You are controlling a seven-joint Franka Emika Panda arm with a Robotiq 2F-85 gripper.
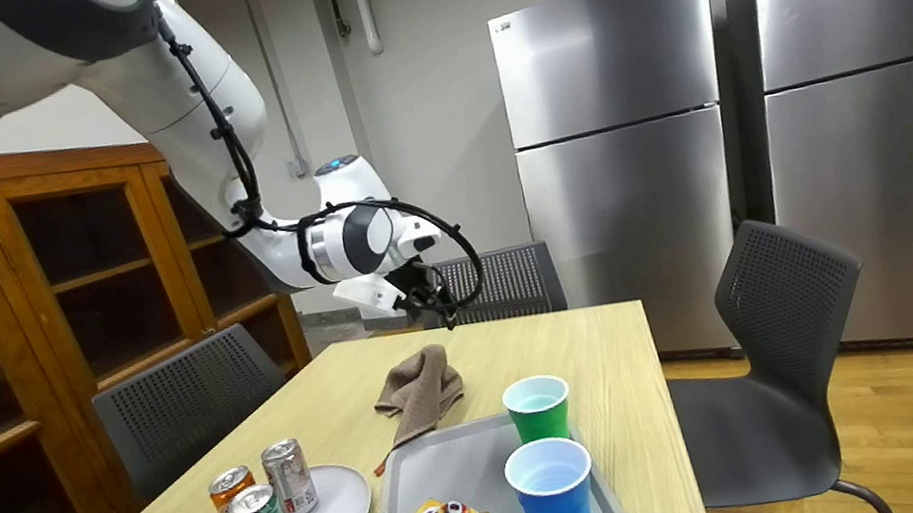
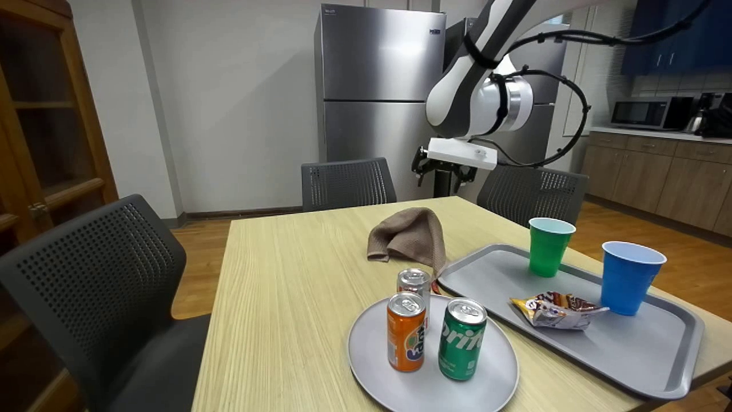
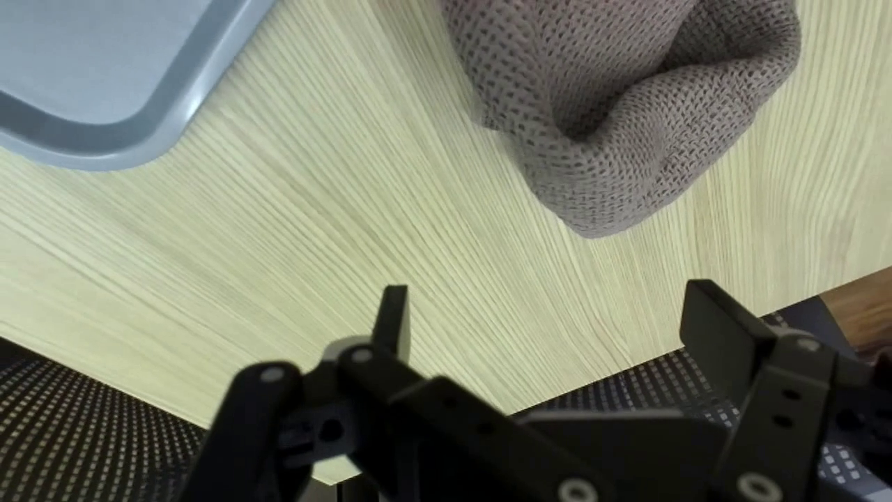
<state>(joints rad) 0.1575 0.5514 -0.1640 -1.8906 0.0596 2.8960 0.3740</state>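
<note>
My gripper [image 3: 547,289] stands wide open in the wrist view, with nothing between its black fingers [image 3: 725,341]. It hangs above the far end of the wooden table, apart from everything; in an exterior view the gripper [image 2: 439,184] is behind the cloth. Nearest to it is a crumpled brown cloth [image 3: 648,153], also visible as a folded heap in both exterior views [image 1: 422,388]. One end of the cloth [image 2: 409,232] trails toward the corner of a grey tray [image 2: 486,274]. That tray's rounded corner shows at the upper left of the wrist view.
On the tray are a green cup [image 2: 549,249], a blue cup [image 2: 629,280] and an opened snack bag [image 2: 557,312]. A round grey plate [image 2: 372,349] beside it carries an orange can [image 2: 406,337], a green can [image 2: 462,343] and a silver can [image 1: 289,481]. Dark chairs [image 1: 790,369] surround the table [image 2: 286,286].
</note>
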